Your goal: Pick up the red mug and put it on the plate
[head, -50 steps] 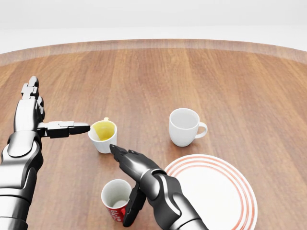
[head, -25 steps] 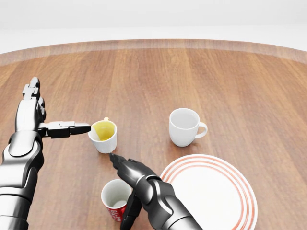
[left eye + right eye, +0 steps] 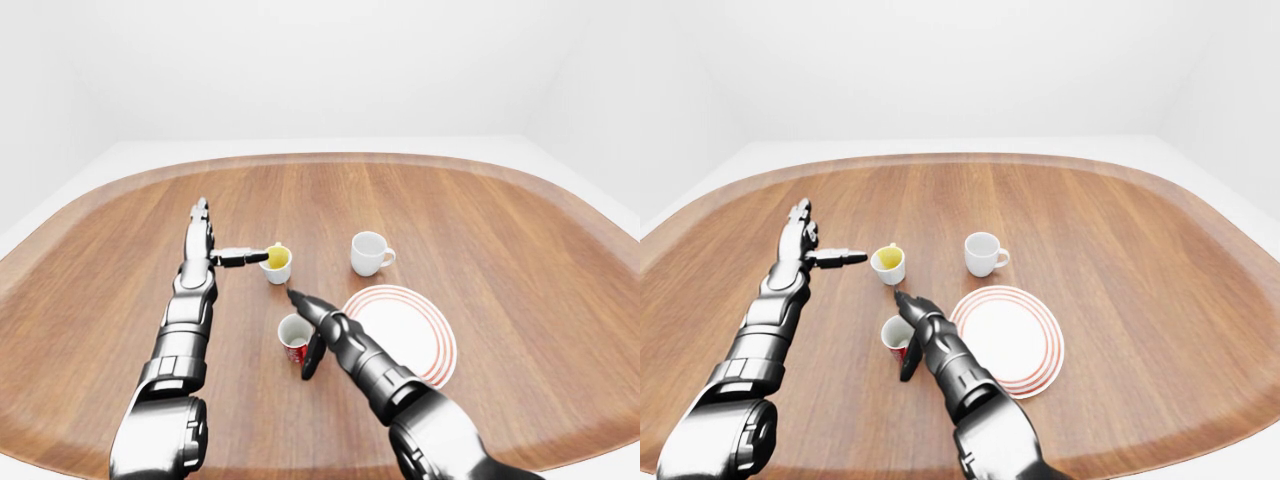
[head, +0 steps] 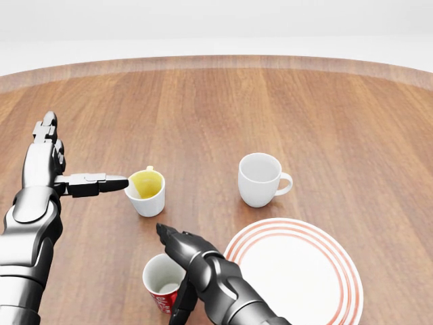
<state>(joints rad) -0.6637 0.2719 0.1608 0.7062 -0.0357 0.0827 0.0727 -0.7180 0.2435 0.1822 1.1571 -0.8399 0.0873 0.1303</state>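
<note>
I am in the reaching step, closing on the red mug with the right hand. The mug stands upright on the wooden table, just to the left of that hand in the head view, with one finger stretched over its rim and the thumb dropping down beside its right wall. The fingers stand spread about the mug, not yet closed round it, so I judge nothing is gripped. The plate, white with red rings, lies just to the right of the hand, near but apart from the mug.

The left hand hangs well away up and to the left, fingers wide, one pointing at the small white cup with the yellow inside (whether the tip touches the cup I cannot tell). A plain white mug sits beyond the plate, up and to the right of my working hand.

Next I need to settle the palm against the mug's wall and close the fingers round it, then lift straight up, carry it a short way right and set it down inside the rings. The risk, as I see it, is tipping the mug with that thumb.

There is white lettering on the red wall, but it is too small and hidden to read.
</note>
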